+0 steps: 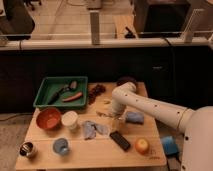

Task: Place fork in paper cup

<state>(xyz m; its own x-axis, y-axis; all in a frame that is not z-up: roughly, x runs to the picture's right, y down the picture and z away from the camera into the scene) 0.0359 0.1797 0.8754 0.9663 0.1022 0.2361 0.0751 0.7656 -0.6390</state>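
**Site inspection: fork on the boards, gripper empty above it**

Surroundings: The wooden table (95, 152) is crowded. A green tray (61, 106) holding utensils sits at upper left, with a dark red cluster (96, 90) just to its right. Along the left side stand an orange bowl (49, 119), a metal cup (27, 149) and a light blue cup (61, 146). A crumpled cloth (92, 129) lies at centre, between the paper cup and my arm. Lower down are a black block (120, 140) and an orange fruit (142, 145). A blue pad (134, 118) lies just right of my wrist.

Task items: My gripper (116, 120) points down at mid-table, jaws spread wide, with nothing in them. The fork (103, 114) shows as a thin grey streak flat on the wood, just to the left of the gripper; I cannot tell whether a finger touches it. The paper cup (70, 120) stands upright further left, beside the orange bowl and well apart from the gripper.

Clearances: The cloth's upper edge comes close to the straight line from fork to cup. Bare wood remains above that line, below the tray. The front strip of the table is open between the light blue cup and the black block.
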